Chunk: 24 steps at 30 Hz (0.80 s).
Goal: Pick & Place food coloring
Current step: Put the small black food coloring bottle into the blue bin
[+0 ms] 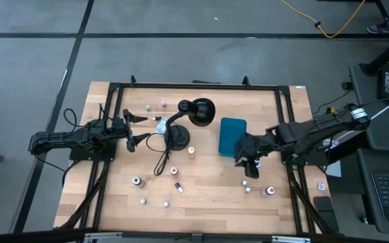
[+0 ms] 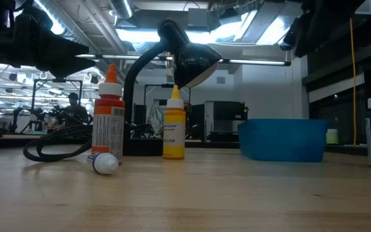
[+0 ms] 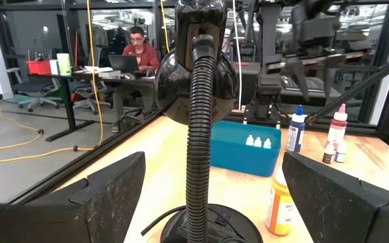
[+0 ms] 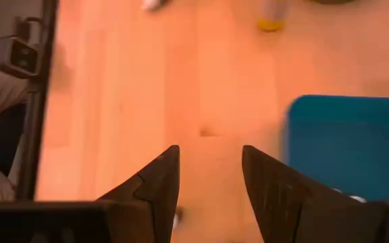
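**Right gripper over the worktop by the teal box, bottles scattered**

The right gripper point(image 1: 249, 160) hangs above the wooden worktop point(image 1: 208, 202) just beside the near corner of the teal box point(image 1: 232, 136). In its wrist view the two dark fingers point(image 4: 155, 182) stand apart with bare wood between them — open, holding nothing.

The left gripper point(image 1: 135, 128) waits on the other side of the worktop, near the black desk lamp point(image 1: 189, 120), its fingers spread wide and empty; its wrist view looks straight at the lamp's ribbed neck.

The food coloring bottles lie spread around. An orange-capped bottle point(image 2: 109, 115) and a yellow bottle point(image 2: 173, 125) stand upright by the lamp base, with a small white-capped bottle point(image 2: 105, 163) lying on its side against the orange one. Three white caps point(image 3: 258, 142) show inside the teal box. More bottles stand along the front of the worktop, one red-capped point(image 1: 270, 191) near the right arm, another point(image 1: 137, 181) on the left half — well apart from either gripper.

A person sits at a desk in the room beyond.
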Each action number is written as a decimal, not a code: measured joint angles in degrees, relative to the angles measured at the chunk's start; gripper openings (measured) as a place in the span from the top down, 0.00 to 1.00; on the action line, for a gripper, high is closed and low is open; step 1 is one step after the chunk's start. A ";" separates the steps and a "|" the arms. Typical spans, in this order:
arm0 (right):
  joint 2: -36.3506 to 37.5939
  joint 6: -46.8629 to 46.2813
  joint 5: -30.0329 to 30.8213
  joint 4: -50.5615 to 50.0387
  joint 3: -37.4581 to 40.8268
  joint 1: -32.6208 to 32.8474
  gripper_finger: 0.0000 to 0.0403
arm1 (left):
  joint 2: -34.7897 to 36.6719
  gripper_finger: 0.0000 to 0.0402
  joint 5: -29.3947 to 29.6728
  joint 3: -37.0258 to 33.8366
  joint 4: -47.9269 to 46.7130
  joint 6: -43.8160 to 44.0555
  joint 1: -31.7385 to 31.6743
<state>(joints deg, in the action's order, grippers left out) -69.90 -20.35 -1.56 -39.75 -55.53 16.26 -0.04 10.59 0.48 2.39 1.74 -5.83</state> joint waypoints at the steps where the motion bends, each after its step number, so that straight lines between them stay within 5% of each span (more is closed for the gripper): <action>1: -0.16 -0.48 0.01 0.10 0.00 1.12 0.60 | 0.01 0.14 0.00 -0.01 0.02 0.00 -0.02; 24: -11.91 -16.86 7.95 -1.92 -0.02 17.95 0.60 | 0.01 0.14 0.00 -0.01 0.00 0.00 0.00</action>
<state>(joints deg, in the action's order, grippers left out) -81.81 -37.21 6.39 -41.66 -55.55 34.21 -0.03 10.59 0.47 2.40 1.74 -5.82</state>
